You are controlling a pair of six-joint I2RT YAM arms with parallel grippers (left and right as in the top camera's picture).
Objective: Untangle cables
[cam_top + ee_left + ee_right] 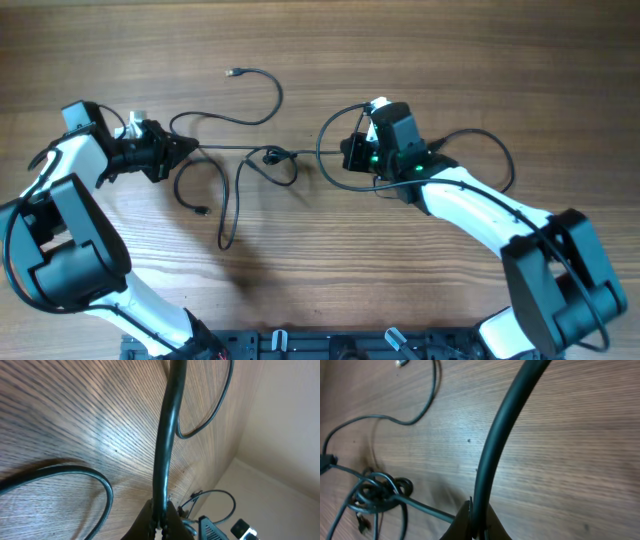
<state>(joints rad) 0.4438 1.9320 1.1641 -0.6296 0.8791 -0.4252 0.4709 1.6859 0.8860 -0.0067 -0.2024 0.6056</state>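
I have both ends of the job in hand: the left gripper [185, 148] is clamped fully closed on a thin black cord, which I can see in the left wrist view pinched between its fingertips and running straight up and away. The right gripper [347, 152] is likewise closed tight, with a cord nipped between its tips in the right wrist view. The cables [240, 150] lie on the bench [450, 60] between the two arms. A fairly straight strand runs from the left gripper to a small knot [272, 157] about midway, and looser curls hang below it toward me. One long curl arcs away to a plug [233, 72], and another plug end [203, 211] lies below the left gripper. From the right wrist camera the knot looks like a few tight coils wound round each other, and I can't tell which strand passes under which. I judge this to be the pulling-apart step, with the tangle not yet opened. The next move calls for opening both grippers to let go of the taut cord, watching whether the coils loosen. If they stay tight, I would re-grasp close to the knot to feed a free end back through.
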